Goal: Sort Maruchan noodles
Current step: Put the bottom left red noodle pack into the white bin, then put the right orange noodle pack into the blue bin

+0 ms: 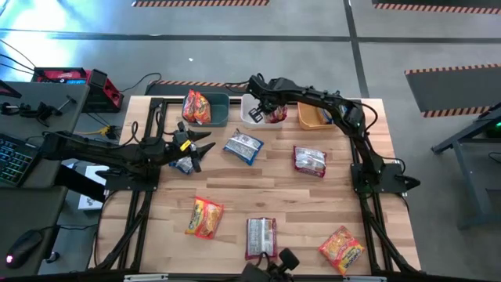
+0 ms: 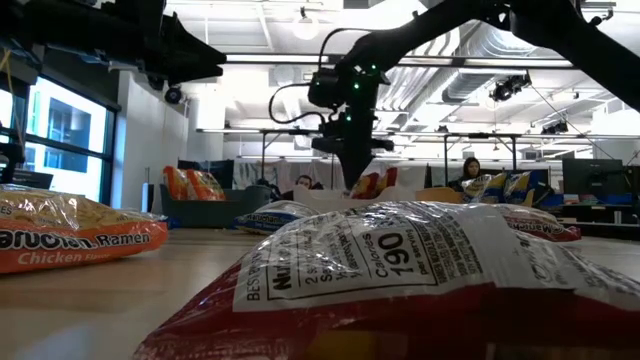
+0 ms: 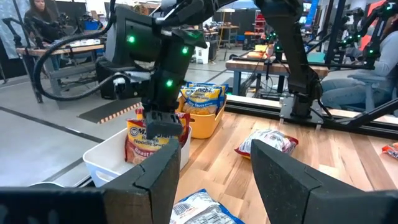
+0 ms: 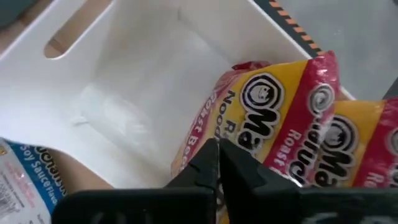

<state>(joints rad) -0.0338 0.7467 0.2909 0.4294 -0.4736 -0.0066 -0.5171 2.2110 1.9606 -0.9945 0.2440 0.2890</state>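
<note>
The maroon noodle packets [image 4: 292, 118] stand in the white bin [image 1: 258, 110] at the desk's far edge. The right gripper [image 4: 217, 163] hangs over them, fingers pinched together and empty: drop-off step apparently finished. Next, retreat toward another loose packet [image 1: 309, 160]. The left gripper [image 3: 211, 180], fingers wide, waits over the blue-white packet [image 1: 243, 146].

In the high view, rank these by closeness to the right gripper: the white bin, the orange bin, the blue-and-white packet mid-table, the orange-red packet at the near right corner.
From the right gripper, shut:
1. White bin, directly under it.
2. Orange bin, just to its right.
3. Blue-and-white packet, mid-table.
4. Orange-red packet, near right corner.
</note>
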